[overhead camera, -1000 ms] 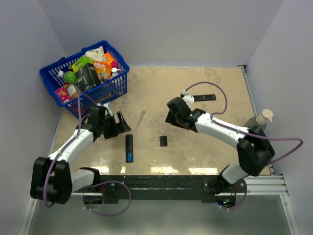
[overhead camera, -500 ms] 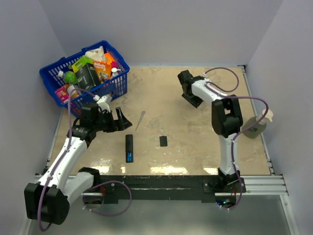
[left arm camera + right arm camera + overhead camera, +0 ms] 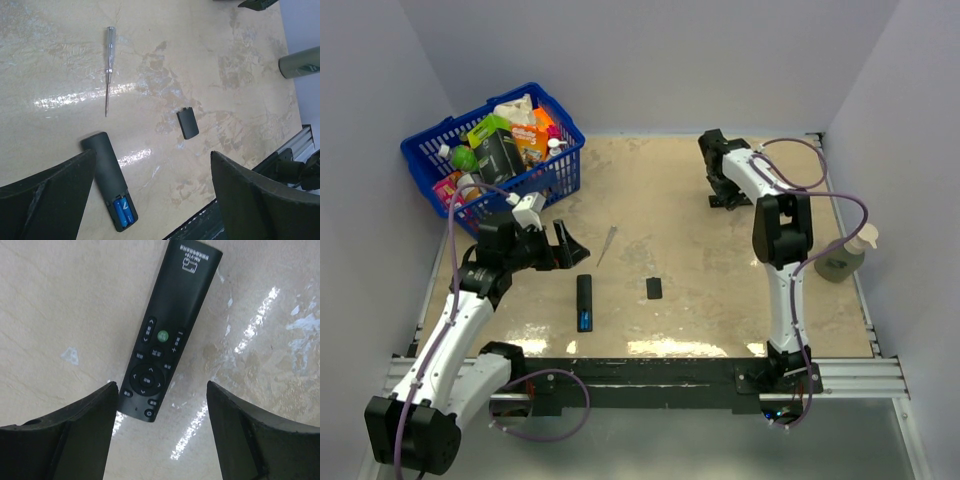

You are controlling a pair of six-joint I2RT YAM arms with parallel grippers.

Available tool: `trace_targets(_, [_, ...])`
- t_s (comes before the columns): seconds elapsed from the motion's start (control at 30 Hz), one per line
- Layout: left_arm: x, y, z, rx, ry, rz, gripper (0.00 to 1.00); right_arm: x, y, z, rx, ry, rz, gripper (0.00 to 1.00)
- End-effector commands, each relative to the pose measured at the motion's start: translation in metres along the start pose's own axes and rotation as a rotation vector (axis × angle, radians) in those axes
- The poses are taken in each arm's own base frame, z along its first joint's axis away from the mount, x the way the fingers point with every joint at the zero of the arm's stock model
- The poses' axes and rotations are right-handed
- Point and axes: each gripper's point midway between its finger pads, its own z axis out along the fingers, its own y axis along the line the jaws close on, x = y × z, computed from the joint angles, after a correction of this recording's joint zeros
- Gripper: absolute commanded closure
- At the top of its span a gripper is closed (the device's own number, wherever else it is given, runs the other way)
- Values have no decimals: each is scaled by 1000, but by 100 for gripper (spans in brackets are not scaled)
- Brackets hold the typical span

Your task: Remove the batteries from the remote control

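Note:
A black remote (image 3: 584,296) lies back-up on the table, its battery bay open, with two bright blue batteries (image 3: 584,321) still in it. It also shows in the left wrist view (image 3: 102,165), with the batteries (image 3: 123,210) at its near end. Its black cover (image 3: 654,288) lies apart to the right. My left gripper (image 3: 566,244) is open and empty, above and just left of the remote's far end. My right gripper (image 3: 724,188) is open at the far right, hovering over a second remote (image 3: 167,330) that lies face-up, its lower end between the jaws.
A thin screwdriver (image 3: 608,244) lies beyond the open remote. A blue basket (image 3: 540,182) full of groceries stands at the far left. A soap pump bottle (image 3: 845,255) stands at the right edge. Grey walls enclose the table.
My right arm has swung from the table's middle to the far right and now hangs over the second remote. My left gripper has risen.

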Motion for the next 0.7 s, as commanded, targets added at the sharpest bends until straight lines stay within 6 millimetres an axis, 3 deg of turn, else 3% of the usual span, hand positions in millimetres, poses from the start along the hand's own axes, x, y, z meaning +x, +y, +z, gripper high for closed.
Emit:
trace_targets(0.0, [-6, -5, -1, 30, -24, 33, 2, -23, 3, 5, 29, -61, 102, 27])
trace_targets(0.37, [-3, -5, 4, 45, -4, 21, 4, -18, 2, 37, 78, -42, 117, 28])
trace_targets(0.67, [-1, -4, 8, 48, 5, 15, 6, 1, -4, 41, 71, 38, 51, 37])
